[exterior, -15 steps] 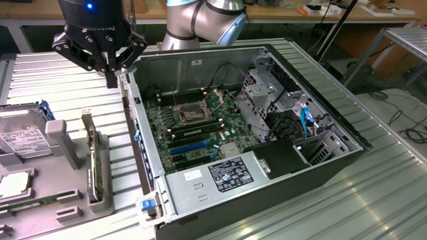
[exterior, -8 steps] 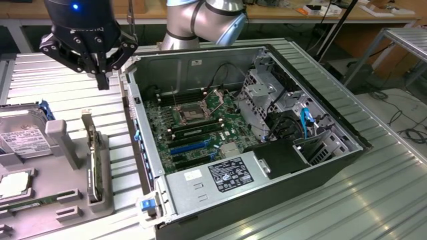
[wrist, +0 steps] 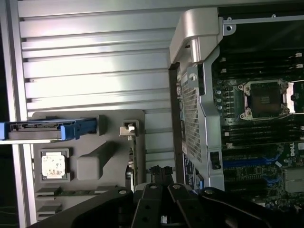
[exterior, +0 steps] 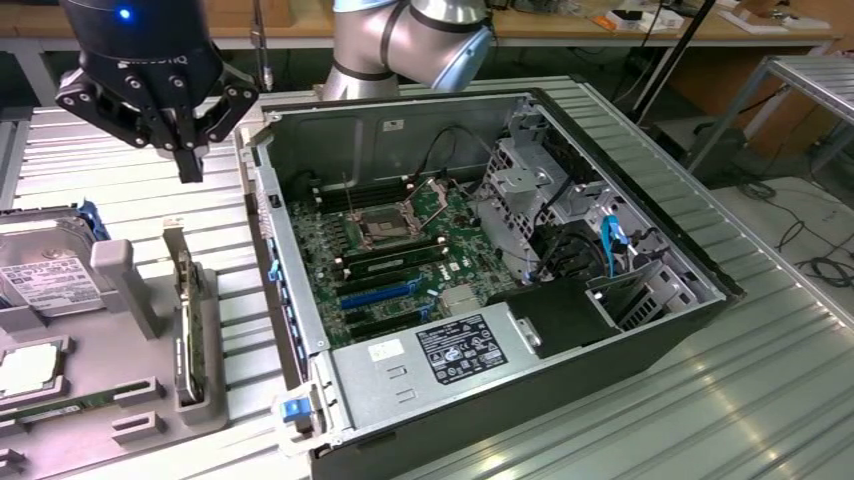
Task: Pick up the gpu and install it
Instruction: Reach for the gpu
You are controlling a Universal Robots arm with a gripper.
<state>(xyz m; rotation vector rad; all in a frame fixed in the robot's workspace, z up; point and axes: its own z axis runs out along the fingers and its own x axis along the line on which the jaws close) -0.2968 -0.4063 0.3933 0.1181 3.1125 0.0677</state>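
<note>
The tool (exterior: 190, 163) hangs above the ribbed metal bench (exterior: 747, 400) with its fingers pressed together and nothing between them. It sits over the strip of bench between the grey holder (exterior: 123, 295) and the open computer case (exterior: 627, 330), nearer the far end of the holder.

The gpu (exterior: 188, 330) is not yet picked up. It stands on its long edge in a narrow slot of the holder, on the side closest to the case. That pose likely serves to offer its thin top edge to a pinch from above. The same holder carries a hard drive (exterior: 40, 275) and a processor chip (exterior: 24, 372), each in its own recess, apart from the card.

The case lies on its side with the panel off, so the motherboard (exterior: 400, 250) faces up and its blue expansion slots (exterior: 380, 293) seem reachable from overhead.

The bench is bare ribbed aluminium, bright with glare. Behind it runs a cluttered wooden worktop (exterior: 601, 25), and cables trail on the floor at the exterior view's right.
</note>
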